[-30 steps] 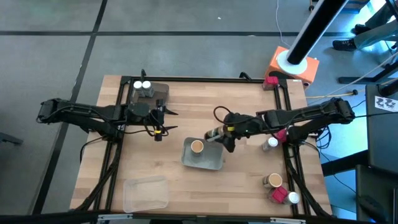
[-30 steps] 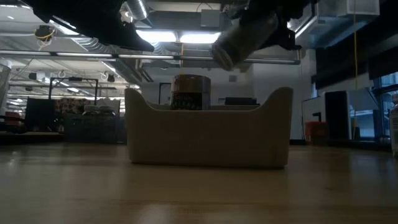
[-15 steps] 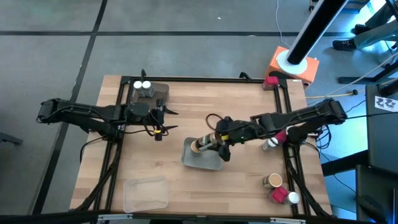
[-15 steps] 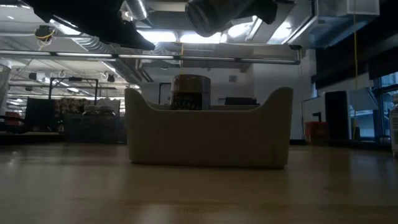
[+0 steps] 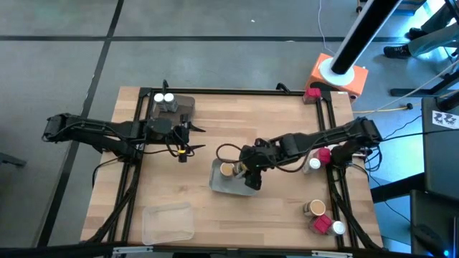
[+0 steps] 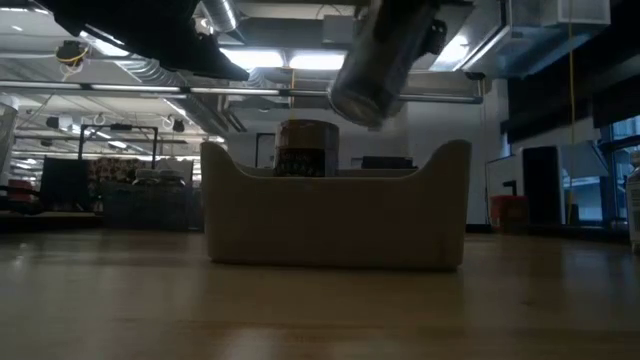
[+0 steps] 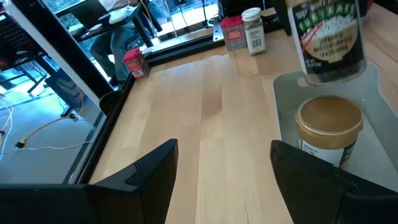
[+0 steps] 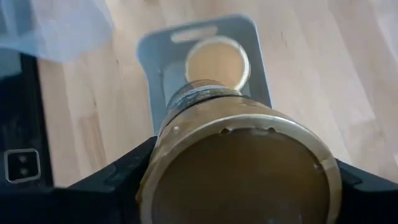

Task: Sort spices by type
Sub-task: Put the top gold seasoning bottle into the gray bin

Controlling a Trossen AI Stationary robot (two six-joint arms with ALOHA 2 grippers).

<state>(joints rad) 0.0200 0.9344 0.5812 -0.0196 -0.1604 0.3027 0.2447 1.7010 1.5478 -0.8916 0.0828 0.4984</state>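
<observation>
The right end effector [image 5: 249, 170] pinches a tan-lidded jar [image 6: 372, 62], tilted, above the grey tray [image 5: 233, 185]. 1 matching jar [image 5: 227, 170] stands inside that tray. Left of the tray, well apart, the left end effector [image 5: 188, 139] hangs spread and empty over the surface [image 5: 201, 193].

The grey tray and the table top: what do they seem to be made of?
The grey tray looks like matte moulded plastic: smooth rounded walls, a dull even colour. The table top looks like pale wood with a light sheen: visible plank strips and grain.
</observation>
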